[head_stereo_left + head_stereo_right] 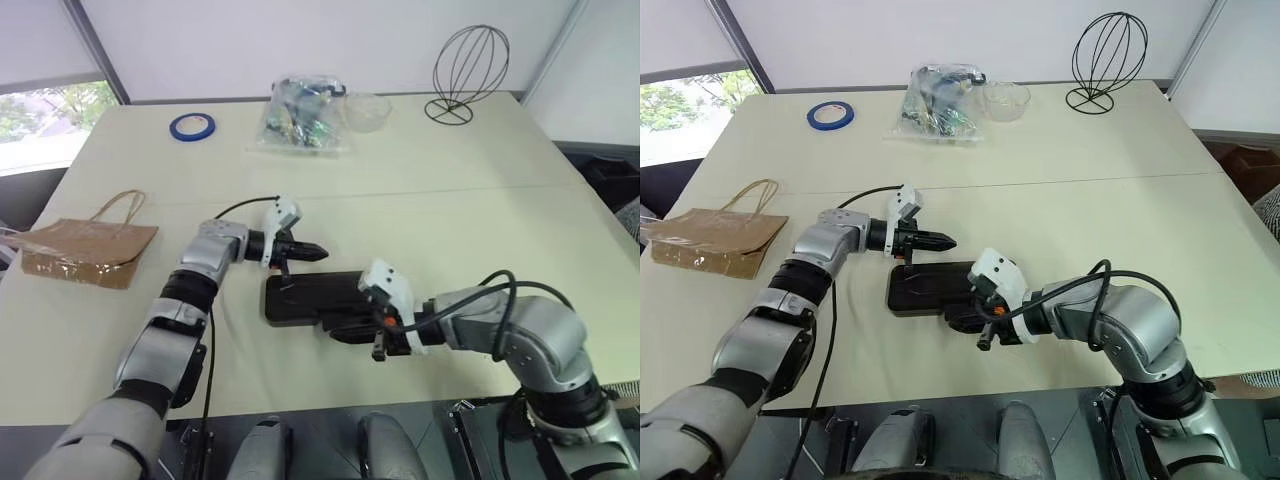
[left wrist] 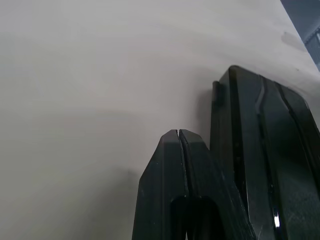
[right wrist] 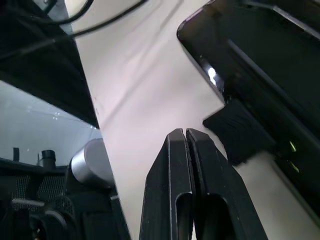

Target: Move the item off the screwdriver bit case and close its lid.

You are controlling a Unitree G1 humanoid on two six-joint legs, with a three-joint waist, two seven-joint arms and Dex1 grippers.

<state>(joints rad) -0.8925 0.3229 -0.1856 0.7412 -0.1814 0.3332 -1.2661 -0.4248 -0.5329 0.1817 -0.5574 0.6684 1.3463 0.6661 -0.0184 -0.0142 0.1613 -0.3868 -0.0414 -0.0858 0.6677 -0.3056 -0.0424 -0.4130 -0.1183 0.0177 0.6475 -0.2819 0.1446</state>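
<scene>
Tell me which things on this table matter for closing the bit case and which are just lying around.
In the job: screwdriver bit case, left pincer, right pincer.

Lying about: paper bag, blue tape roll, clear plastic bag, clear bowl, wire stand.

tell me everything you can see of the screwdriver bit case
The screwdriver bit case is a flat, dark, glossy plastic rectangle with rounded corners, lying flat on the cream table near its front edge. Its lid looks down, with nothing resting on top. Ribs run along its top face, and a small black tab juts from one long edge. The left gripper hangs by its far corner, the right gripper by its near edge, both with jaws shut; whether either touches it cannot be told.
</scene>
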